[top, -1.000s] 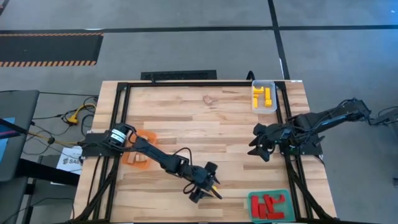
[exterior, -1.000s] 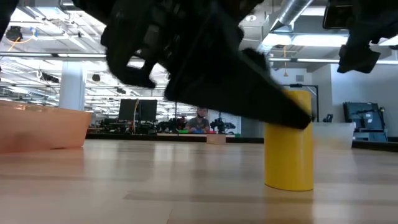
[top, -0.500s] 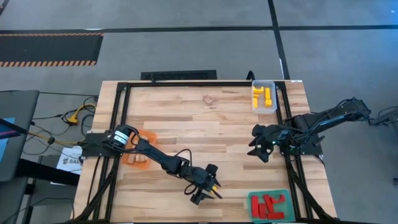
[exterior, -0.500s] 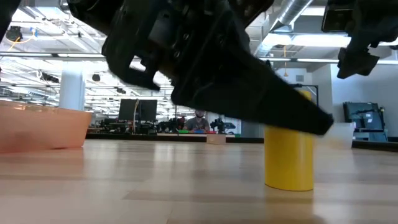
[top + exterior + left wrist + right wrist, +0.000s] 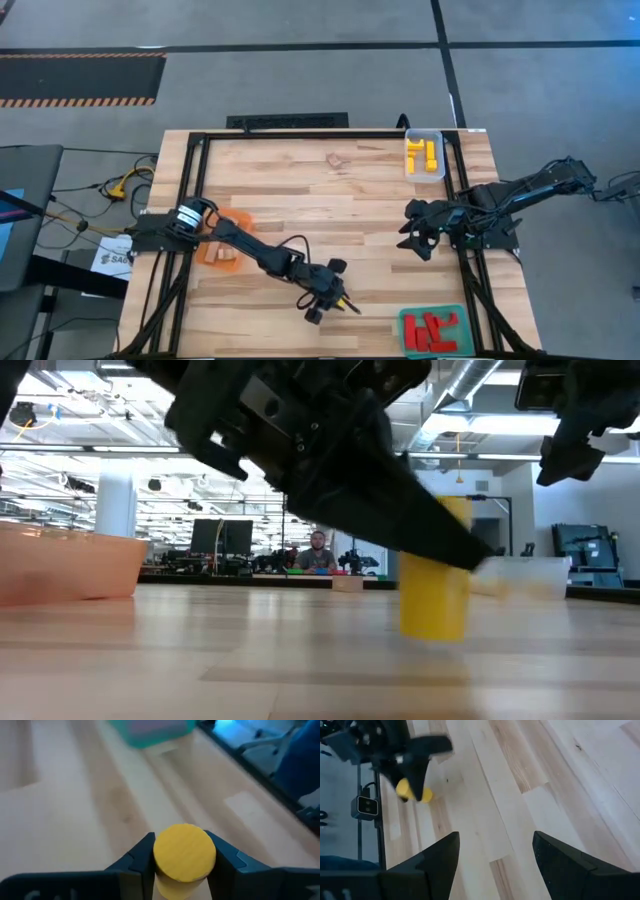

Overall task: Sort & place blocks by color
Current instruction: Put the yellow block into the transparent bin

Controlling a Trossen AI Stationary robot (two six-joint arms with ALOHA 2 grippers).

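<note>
Now one yellow cylinder [image 5: 184, 852] stands near the worktop's [image 5: 330, 200] near edge, clamped between the left gripper's [image 5: 335, 301] jaws. Yellow blocks [image 5: 423, 154] fill the clear tray [image 5: 424, 135] at the far right corner; red blocks [image 5: 432, 329] fill the green tray [image 5: 405, 319] at the near right corner. One orange tray [image 5: 215, 250] sits by the left edge. The right gripper [image 5: 495, 865] hovers near the right edge, jaws spread wide and holding nothing.

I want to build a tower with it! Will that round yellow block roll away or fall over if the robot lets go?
The yellow cylinder looks stiff and smooth, with a flat round top. Stood on its flat end, it would probably stay put. Tipped on its side, it would likely roll across the table. The left gripper pinches its curved sides, so it might slip.
</note>
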